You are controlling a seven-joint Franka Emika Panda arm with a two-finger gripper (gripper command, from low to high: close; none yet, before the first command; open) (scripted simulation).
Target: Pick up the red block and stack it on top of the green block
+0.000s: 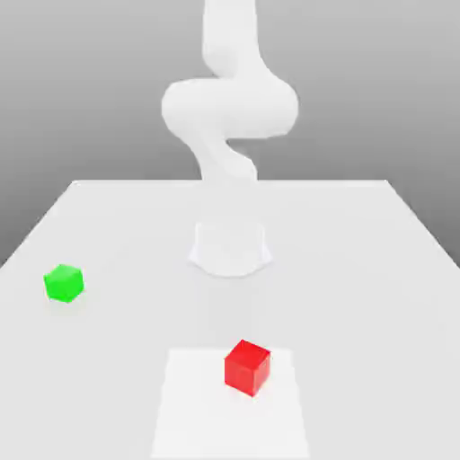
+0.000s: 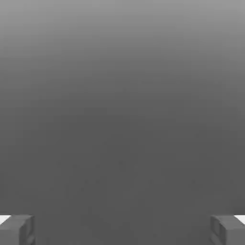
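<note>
Gripper fingers are spread with nothing held; the red block is seen on the pale patch, turned at an angle, so a corner could be pinched and the block twisted away if the jaws are misaligned.

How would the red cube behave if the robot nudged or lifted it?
The red cube would probably slide or swivel rather than roll, since its faces look flat and it sits squarely on the white patch. It likely wouldn't tip easily, being about as wide as it is tall. Its crisp, straight edges suggest something stiff that shouldn't sag when lifted.
</note>
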